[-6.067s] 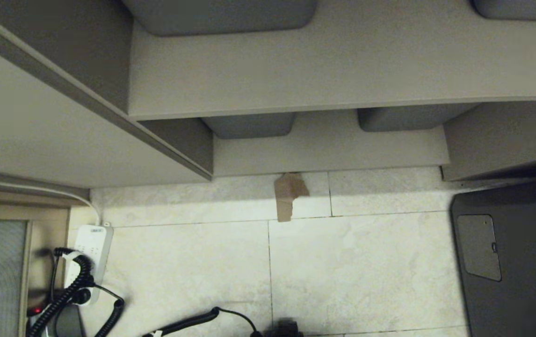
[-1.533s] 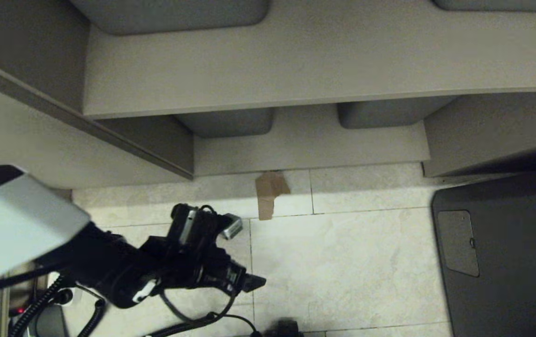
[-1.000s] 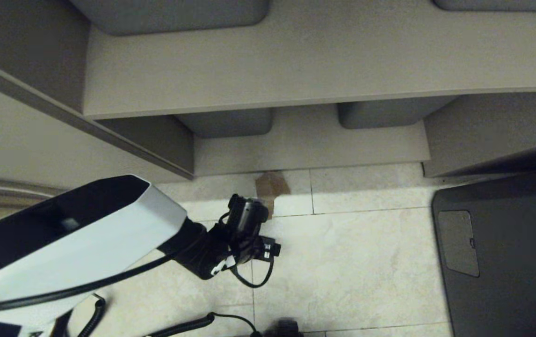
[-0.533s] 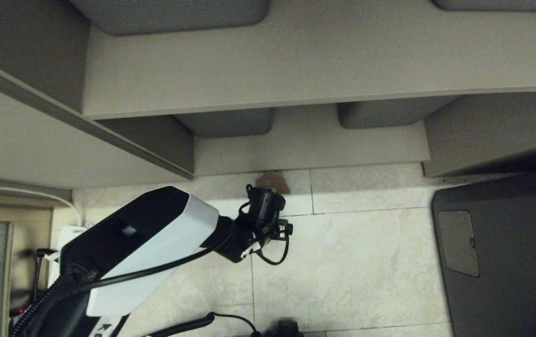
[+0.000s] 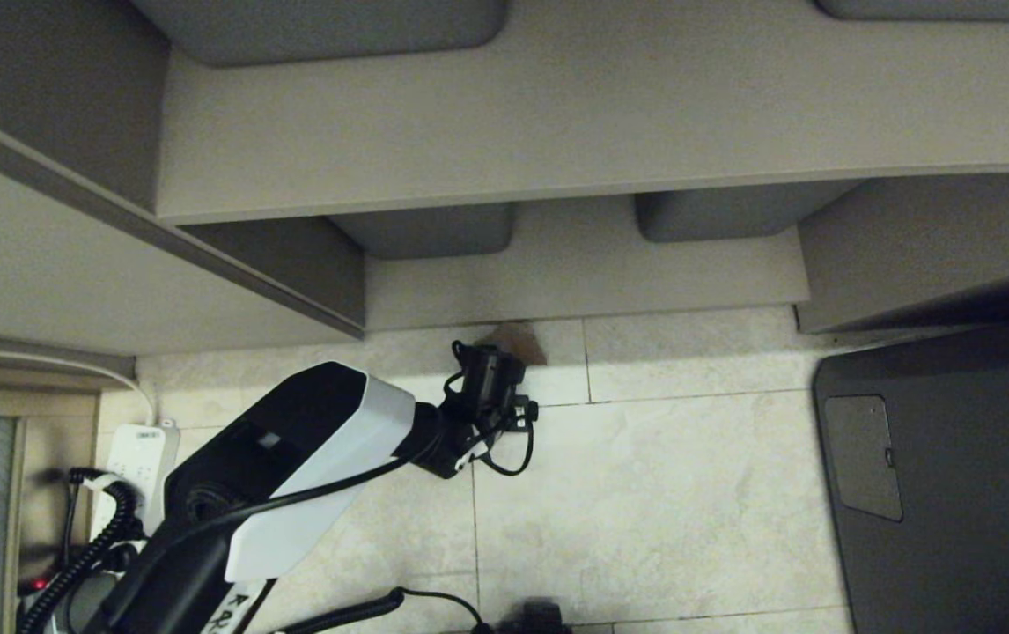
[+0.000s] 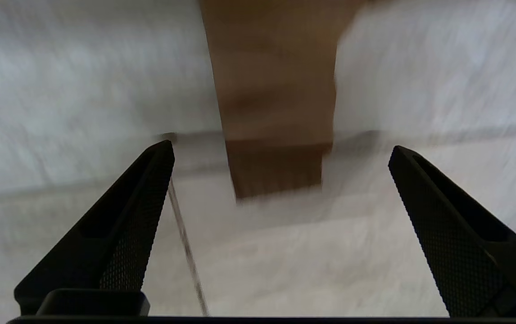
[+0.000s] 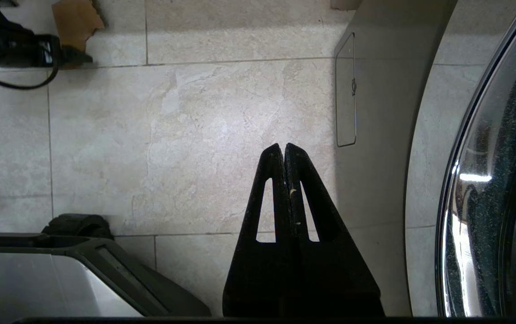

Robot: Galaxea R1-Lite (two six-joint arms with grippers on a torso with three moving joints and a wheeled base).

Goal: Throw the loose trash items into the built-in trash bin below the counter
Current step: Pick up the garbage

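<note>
The floor [image 5: 663,493] is pale stone-look tile with thin dark grout lines, shadowed in the strip just before the beige cabinet base [image 5: 584,282]. Above that base a deep shelf [image 5: 610,114] juts toward the camera, with grey tubs [image 5: 425,231] tucked beneath it. A scrap of brown paper [image 6: 276,112] lies flat on the tile against the foot of the cabinet, at about 12 o'clock from the left gripper [image 6: 280,148]; no turquoise scrap and no bin flap show in any view. That gripper hangs just above the floor with its jaws spread wide, the paper's near end lying between the two fingertips [image 6: 161,155] and not touched. In the head view a white power strip [image 5: 145,458] and coiled black cables [image 5: 91,546] crowd the floor at 8 o'clock, and a dark grey panel [image 5: 953,475] closes off the 3 o'clock side; the tile between them is open. The right gripper [image 7: 283,146] hangs over bare tile, jaws pressed together and holding nothing.
</note>
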